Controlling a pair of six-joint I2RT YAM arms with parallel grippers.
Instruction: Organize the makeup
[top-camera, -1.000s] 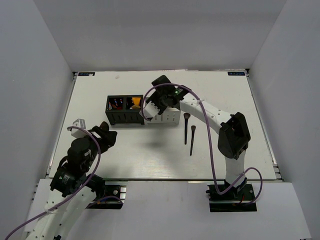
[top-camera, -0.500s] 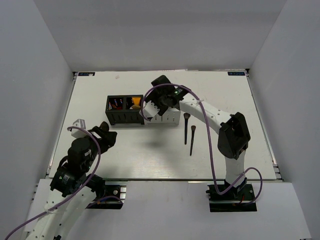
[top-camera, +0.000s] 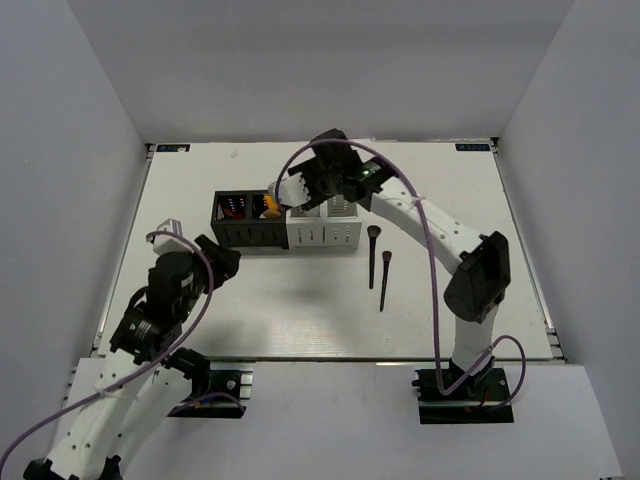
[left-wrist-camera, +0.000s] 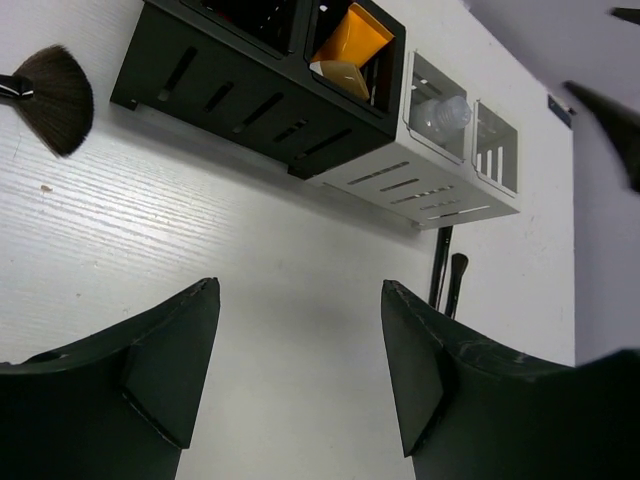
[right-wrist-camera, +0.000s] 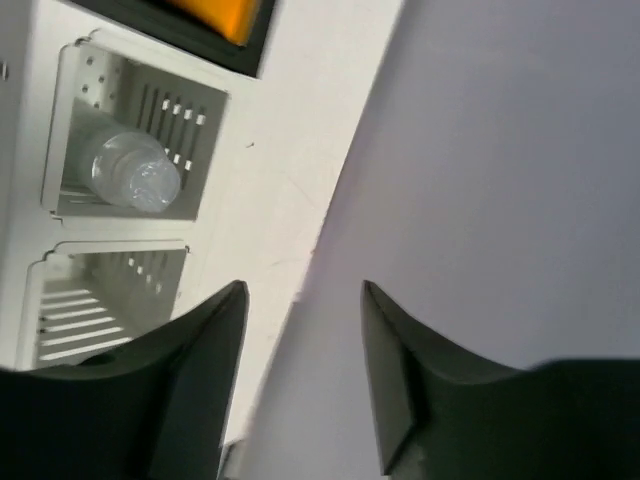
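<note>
Leftmost, my left gripper hangs well above the table, its fingers apart with nothing between them. Beyond my left finger a black fan brush lies flat at the edge of the left wrist view. I cannot find it from above, where my own arm probably covers it.

Next comes the black organizer. It holds the dark-red sticks in its left compartment and the orange tube in the one beside it. The white organizer touches its right end, and the clear bottle lies in one of its slotted compartments.

My right gripper hovers above the far edge of these boxes. Its fingers are spread and it carries nothing.

Further right, the two black brushes lie loose on the table, just beside the right end of the white organizer. They are side by side and almost parallel. Their long axes run from near to far, with the bristle heads pointing away from my bases. From my right gripper they lie to the right and back toward me. My left gripper is well apart from them, with both boxes in between.

I judge the brushes to be the right arm's job. It would need to swing right, come down, and close its fingers across a handle, not along it.
</note>
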